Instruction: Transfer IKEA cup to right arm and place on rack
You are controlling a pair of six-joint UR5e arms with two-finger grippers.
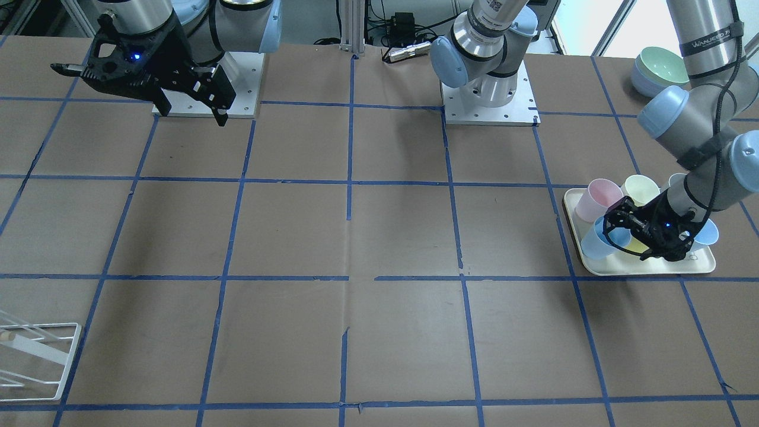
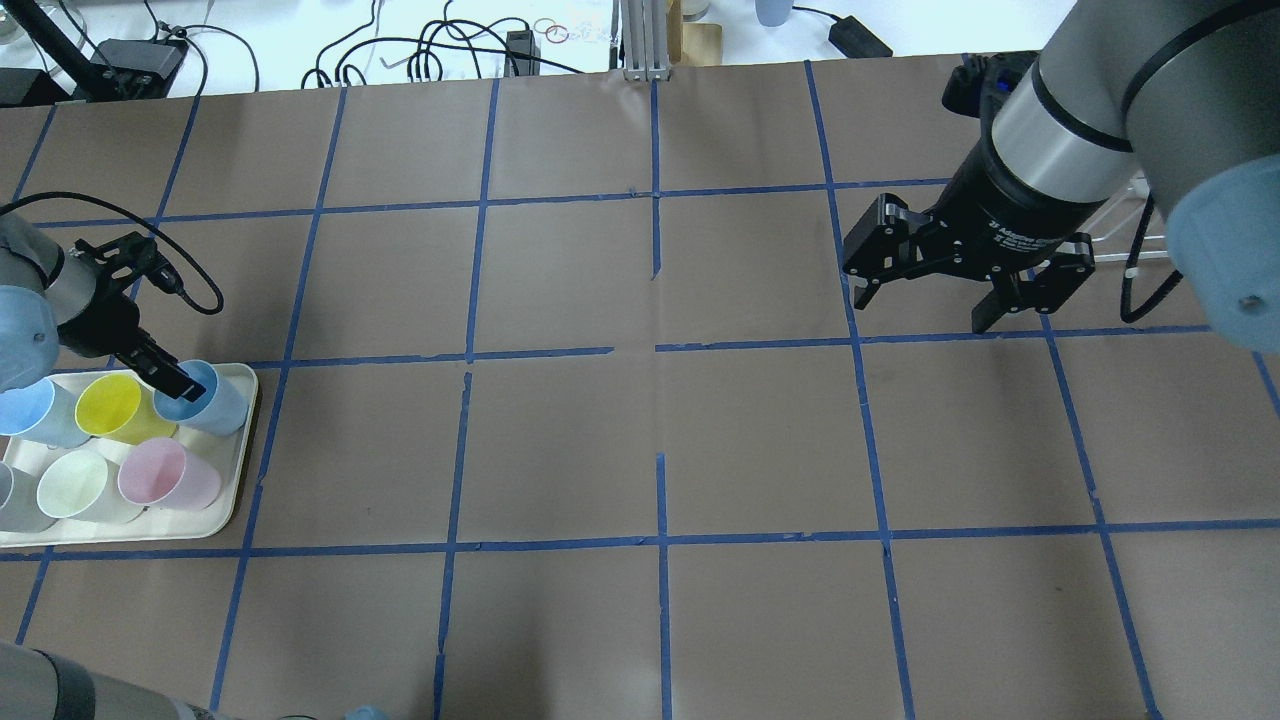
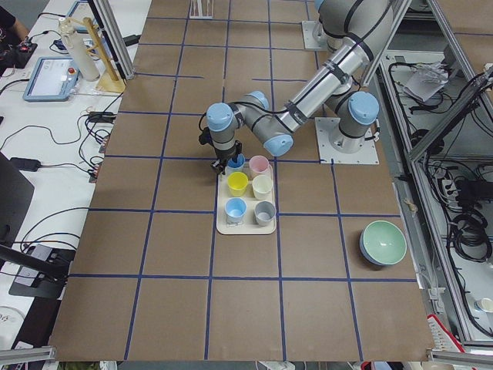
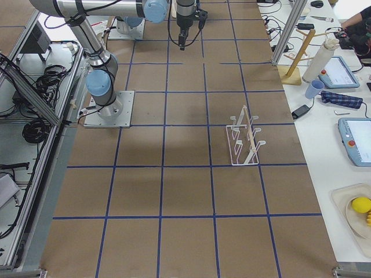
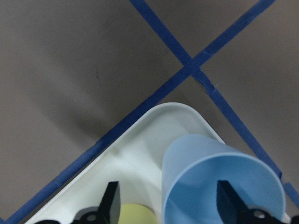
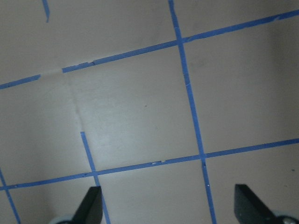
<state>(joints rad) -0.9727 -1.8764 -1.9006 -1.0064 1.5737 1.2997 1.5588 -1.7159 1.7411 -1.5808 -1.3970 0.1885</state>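
The pale blue IKEA cup [image 2: 212, 400] stands upright at the corner of the cream tray [image 2: 236, 500], with a second blue cup [image 2: 40, 412] further along. My left gripper [image 2: 176, 384] is open and low over the cup. In the left wrist view one finger [image 5: 227, 201] is inside the cup [image 5: 205, 163] and the other finger [image 5: 110, 201] is outside it, straddling the wall. My right gripper [image 2: 922, 310] is open and empty, held above the bare table far from the tray. The white wire rack [image 4: 243, 139] stands on the table's right side [image 1: 35, 356].
The tray also holds a yellow cup [image 2: 110, 405], a pink cup [image 2: 165, 472], a pale green cup [image 2: 75, 485] and a grey cup [image 3: 265, 211]. Stacked bowls [image 1: 658, 71] sit beyond the tray. Brown paper with blue tape lines covers the table.
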